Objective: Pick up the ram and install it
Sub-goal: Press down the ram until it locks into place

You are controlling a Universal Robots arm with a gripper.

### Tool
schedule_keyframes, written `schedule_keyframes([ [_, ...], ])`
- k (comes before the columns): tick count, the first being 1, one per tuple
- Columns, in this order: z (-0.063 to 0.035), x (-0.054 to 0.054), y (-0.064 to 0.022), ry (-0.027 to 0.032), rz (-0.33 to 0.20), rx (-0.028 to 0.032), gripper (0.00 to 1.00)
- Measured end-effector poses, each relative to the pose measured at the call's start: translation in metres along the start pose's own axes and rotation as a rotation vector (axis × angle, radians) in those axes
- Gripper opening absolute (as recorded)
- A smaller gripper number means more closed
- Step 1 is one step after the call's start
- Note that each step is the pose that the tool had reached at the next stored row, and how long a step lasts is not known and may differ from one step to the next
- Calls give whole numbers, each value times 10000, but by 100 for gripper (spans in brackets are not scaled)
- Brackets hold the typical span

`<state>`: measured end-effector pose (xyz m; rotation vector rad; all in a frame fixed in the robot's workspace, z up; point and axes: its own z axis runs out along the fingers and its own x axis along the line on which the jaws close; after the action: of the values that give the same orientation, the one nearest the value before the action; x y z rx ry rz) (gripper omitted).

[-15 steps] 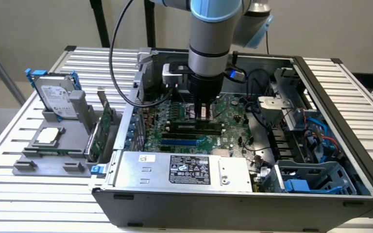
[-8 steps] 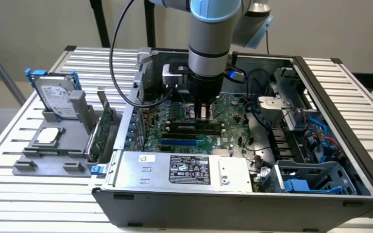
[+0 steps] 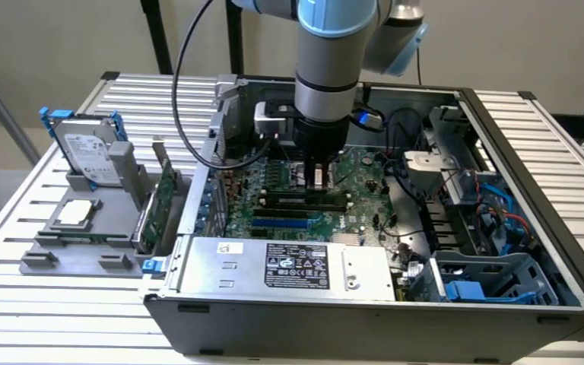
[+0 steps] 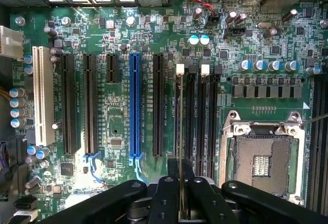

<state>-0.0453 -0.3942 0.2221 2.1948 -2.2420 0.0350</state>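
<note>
Gripper (image 4: 180, 193) fingers are pinched on the ram (image 4: 181, 131), which the wrist view shows edge-on as a thin vertical sliver running from between the black fingertips (image 4: 169, 196) up along the leftmost memory slot (image 4: 178, 116), toward that slot's white latch (image 4: 180, 69). Whether the stick is touching the slot or just above it cannot be told.

In the exterior view the gripper (image 3: 318, 176) hangs straight down from the arm (image 3: 331, 53) at the centre of the open computer case (image 3: 515, 152), its tip low over the motherboard (image 3: 358, 171) — just at 12 o'clock of the black memory slots (image 3: 303, 201).

On the board in the wrist view, a blue expansion slot (image 4: 135, 106) stands at 9 o'clock of the ram and a white slot (image 4: 43, 96) lies further out the same way; the empty processor socket (image 4: 261, 155) sits at 3 o'clock.

Outside the case — at 9 o'clock of it in the exterior view — a grey holder (image 3: 89, 236) carries a hard drive (image 3: 87, 152) with blue rails and a green expansion card (image 3: 162, 209). The power supply (image 3: 292, 265) fills the case's 6 o'clock edge.
</note>
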Motion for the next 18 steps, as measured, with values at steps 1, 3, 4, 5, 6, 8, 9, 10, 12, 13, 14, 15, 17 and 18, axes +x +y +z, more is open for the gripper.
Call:
schedule_keyframes([
  [1,0,0,0,4,0,-2,100],
  [3,1,0,0,3,1,0,100],
  [4,0,0,0,0,1,1,100],
  [5,-8,0,0,-1,1,2,100],
  [6,-23,0,0,-3,1,3,100],
  [8,-87,1,-1,-2,1,2,100],
  [9,-130,2,-1,-1,0,1,100],
  [10,-168,3,-1,-1,0,1,100],
  [12,-222,4,-1,-2,0,1,100],
  [13,-235,4,3,0,2,1,100],
  [14,-239,4,6,-2,2,1,100],
  [15,-238,4,6,-3,1,2,0],
  [17,-238,4,6,-3,0,2,0],
  [18,-239,4,6,-3,0,2,0],
])
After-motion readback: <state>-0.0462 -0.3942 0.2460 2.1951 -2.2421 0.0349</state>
